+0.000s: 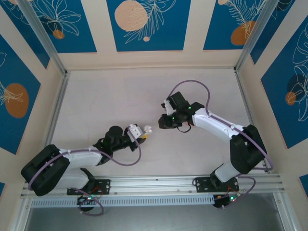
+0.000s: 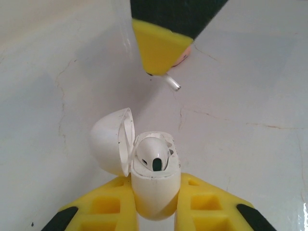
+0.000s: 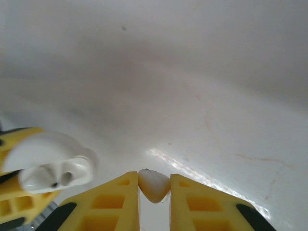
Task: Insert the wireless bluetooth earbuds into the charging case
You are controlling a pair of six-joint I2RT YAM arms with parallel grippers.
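Note:
My left gripper (image 2: 155,202) is shut on a white charging case (image 2: 154,185), held upright with its lid (image 2: 110,142) swung open to the left. One white earbud (image 2: 153,153) sits in the case. My right gripper (image 3: 154,190) is shut on a second white earbud (image 3: 154,185). In the left wrist view that gripper's yellow finger (image 2: 159,45) hangs above and beyond the case, apart from it, and the earbud's stem (image 2: 173,83) pokes out below the finger. From the top, the left gripper (image 1: 139,134) and right gripper (image 1: 164,120) face each other mid-table, with the case (image 1: 147,129) between them.
The white tabletop (image 1: 120,96) is fenced by aluminium rails (image 1: 55,110) at left, (image 1: 243,101) at right, and a front rail (image 1: 159,182) by the arm bases. Blue-patterned walls (image 1: 144,24) stand behind. In the right wrist view the case (image 3: 50,168) sits low at left.

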